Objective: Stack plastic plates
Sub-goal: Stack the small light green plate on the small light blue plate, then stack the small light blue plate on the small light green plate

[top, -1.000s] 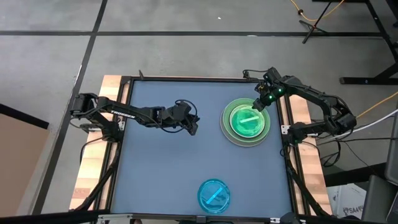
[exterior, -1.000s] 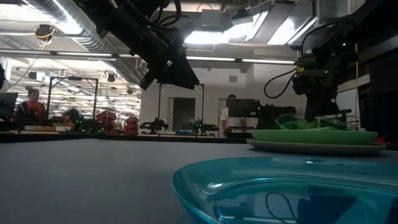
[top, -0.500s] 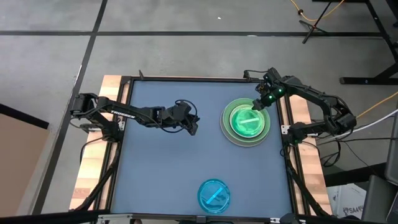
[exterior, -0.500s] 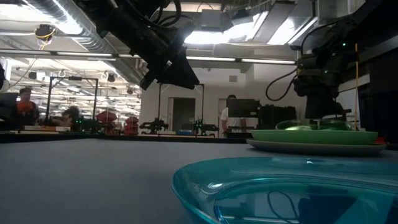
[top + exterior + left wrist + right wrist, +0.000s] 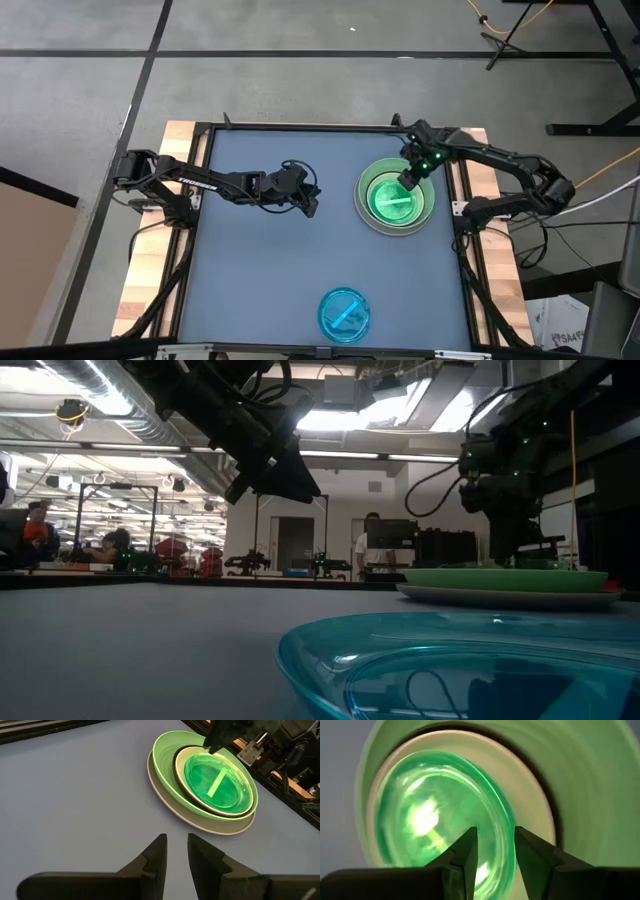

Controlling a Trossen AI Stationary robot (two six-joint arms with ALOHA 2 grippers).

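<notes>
A stack of plates (image 5: 395,198) stands at the table's right: a large grey plate (image 5: 200,822) at the bottom, then a light green one (image 5: 162,755), a white one (image 5: 182,757), and a translucent green plate (image 5: 215,782) lying flat on top. A translucent blue plate (image 5: 344,313) lies alone by the near edge. My right gripper (image 5: 495,845) is open low over the green plate's far-right rim (image 5: 509,827), one finger on each side of it. My left gripper (image 5: 177,850) hangs mid-table above the surface, open by a narrow gap.
Bare blue-grey table top (image 5: 260,270) lies between the stack and the blue plate and under the left arm. A black frame and wooden boards (image 5: 150,280) edge the table. People and benches show in the room beyond in the low view.
The translucent green plate, tilted up at its far-right rim a second ago, has come down flat onto the stack. The right gripper has moved down with it and a little toward the table's left and near side, over the plate. The left arm has kept still.
</notes>
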